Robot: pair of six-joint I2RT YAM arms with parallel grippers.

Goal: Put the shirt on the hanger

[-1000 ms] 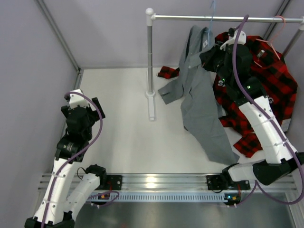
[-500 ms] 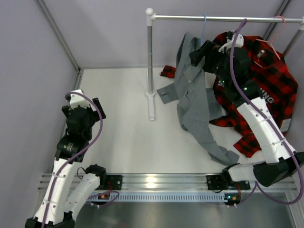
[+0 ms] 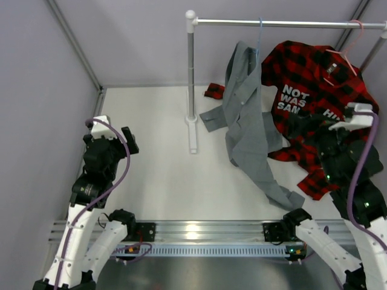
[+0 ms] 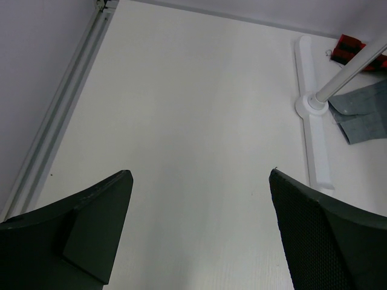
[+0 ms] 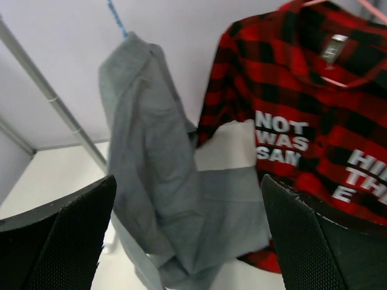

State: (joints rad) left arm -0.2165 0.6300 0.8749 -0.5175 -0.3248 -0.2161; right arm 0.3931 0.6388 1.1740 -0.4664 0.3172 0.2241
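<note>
Shirt cloth, grey-green, hangs on the rail a little to the right of the post. Its top is gathered where the blue wire of the hanger runs down into it; I cannot tell how far the wire sits inside. One cuff lies on the worktop just beside the foot of the post, and the longest fold trails across the surface further from the post, toward my right base.

Beyond the shirt from the post, the plaid shirt with white lettering hangs on the pink hanger, its hem spread on the worktop.

My right end effector is spread wide and grips nothing, facing both garments without touching them. My left end effector is also wide apart and empty, over bare worktop well to the left of the post.
</note>
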